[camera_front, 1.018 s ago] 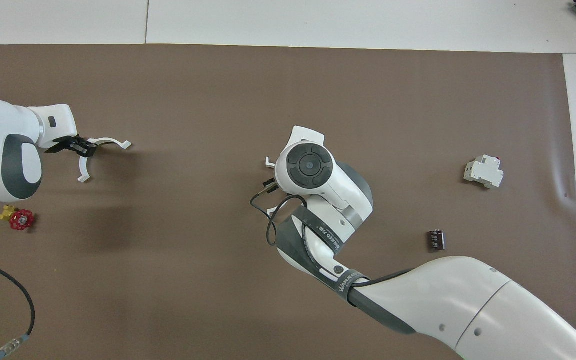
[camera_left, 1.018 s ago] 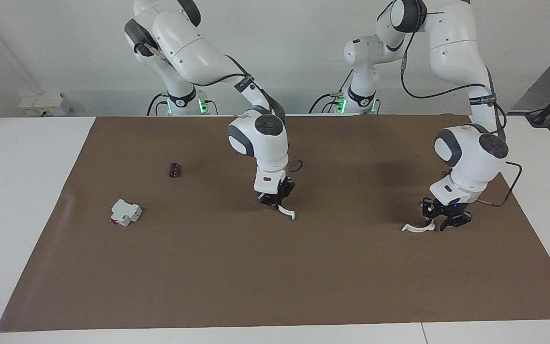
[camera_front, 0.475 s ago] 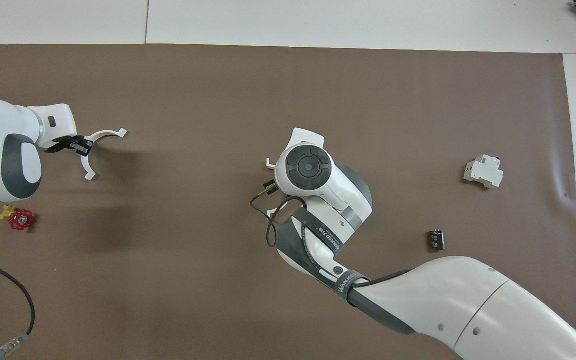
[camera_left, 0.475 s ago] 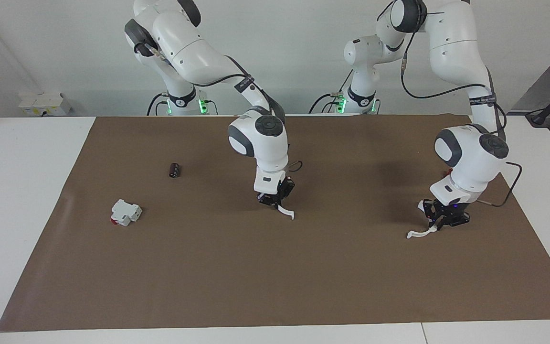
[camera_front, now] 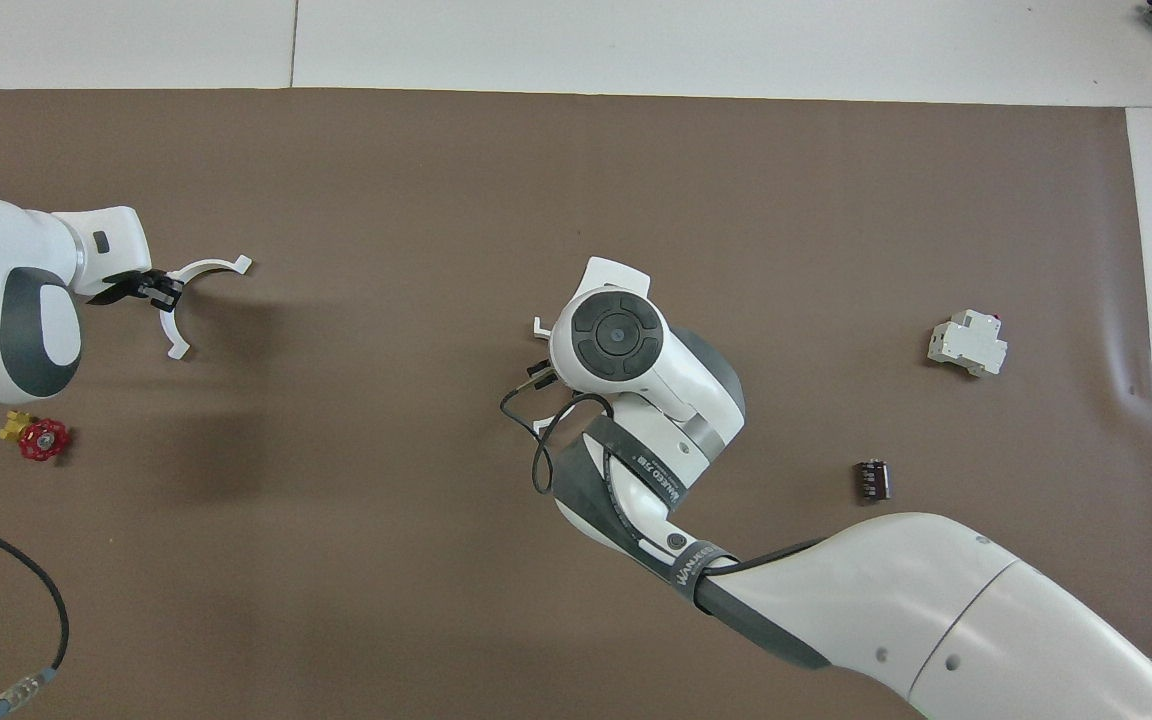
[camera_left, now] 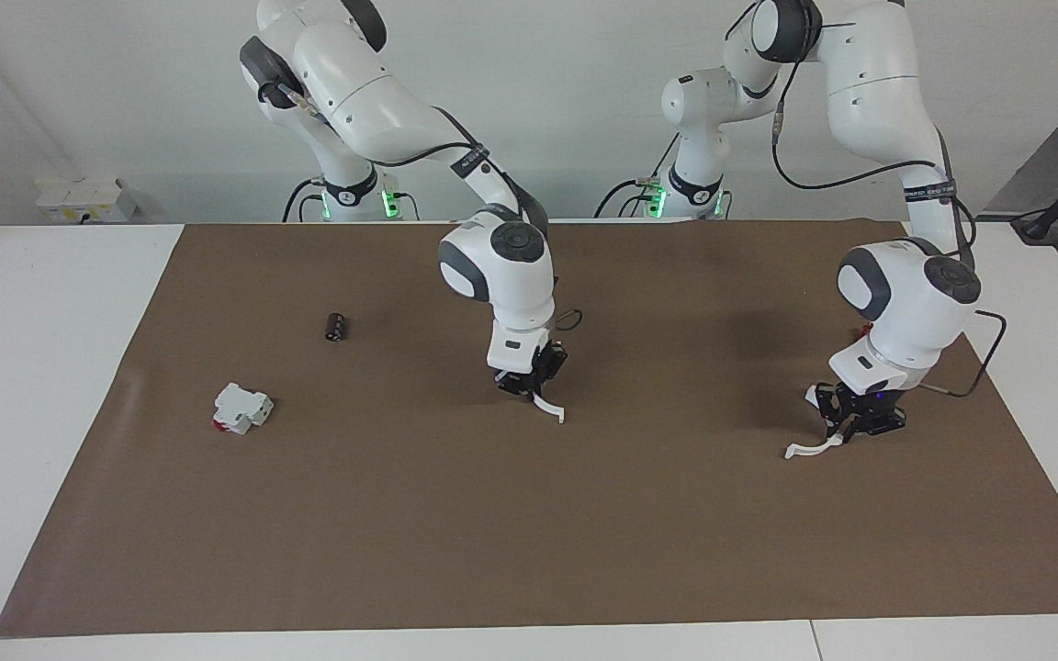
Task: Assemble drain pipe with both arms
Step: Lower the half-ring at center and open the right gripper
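Drain-pipe arc (camera_left: 809, 449) now turned, left fingers (camera_left: 843, 425) clamped.

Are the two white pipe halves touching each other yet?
Apart. The facing view shows one half at mid-table and the other half toward the left arm's end, bare mat between.

Even, bright overhead light filled both views. Soft, diffuse shadows fell on the brown mat (camera_left: 400, 514) beneath each arm. Nothing glared, though the white table (camera_left: 24, 386) ran near washed-out. Focus stayed sharp throughout, with no visible edge distortion.
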`<control>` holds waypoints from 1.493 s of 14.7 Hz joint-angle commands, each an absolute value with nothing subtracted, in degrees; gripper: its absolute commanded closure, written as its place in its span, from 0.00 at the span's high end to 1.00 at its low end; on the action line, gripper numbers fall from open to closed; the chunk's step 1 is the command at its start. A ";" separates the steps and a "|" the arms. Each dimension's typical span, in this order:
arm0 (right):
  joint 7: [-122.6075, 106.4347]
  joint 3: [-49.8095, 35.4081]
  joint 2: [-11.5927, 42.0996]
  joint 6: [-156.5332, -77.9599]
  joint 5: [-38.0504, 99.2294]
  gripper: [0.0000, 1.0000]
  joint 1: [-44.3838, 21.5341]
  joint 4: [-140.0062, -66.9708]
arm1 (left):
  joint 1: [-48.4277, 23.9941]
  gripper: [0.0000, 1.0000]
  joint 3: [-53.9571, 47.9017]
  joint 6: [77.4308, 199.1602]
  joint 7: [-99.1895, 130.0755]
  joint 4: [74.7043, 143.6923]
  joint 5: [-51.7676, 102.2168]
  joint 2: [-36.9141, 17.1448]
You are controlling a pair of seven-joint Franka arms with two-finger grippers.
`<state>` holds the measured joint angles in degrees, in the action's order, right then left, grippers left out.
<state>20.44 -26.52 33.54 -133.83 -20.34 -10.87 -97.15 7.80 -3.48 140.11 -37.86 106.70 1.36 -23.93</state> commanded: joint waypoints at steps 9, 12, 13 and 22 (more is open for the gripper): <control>22.41 -27.86 30.95 -134.48 -21.62 1.00 -9.85 -97.56 | 6.60 0.00 -3.87 138.08 -30.86 105.91 2.46 -21.53; 22.50 -27.60 26.47 -133.07 -19.09 1.00 -8.97 -97.65 | 4.49 0.00 -3.87 137.99 -24.89 105.91 2.20 -21.45; 22.59 -27.08 24.80 -132.54 -17.16 1.00 -8.62 -97.65 | 3.53 0.00 -3.78 137.64 -23.13 105.91 2.02 -21.45; 22.33 -10.57 11.97 -126.57 -8.47 1.00 -8.61 -97.21 | -6.58 0.00 -3.34 135.00 -4.43 105.64 -1.39 -21.01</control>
<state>21.82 -13.38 15.21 -127.91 -12.45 -8.57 -96.16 -3.88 -4.44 137.13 -9.67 105.71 0.85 -22.24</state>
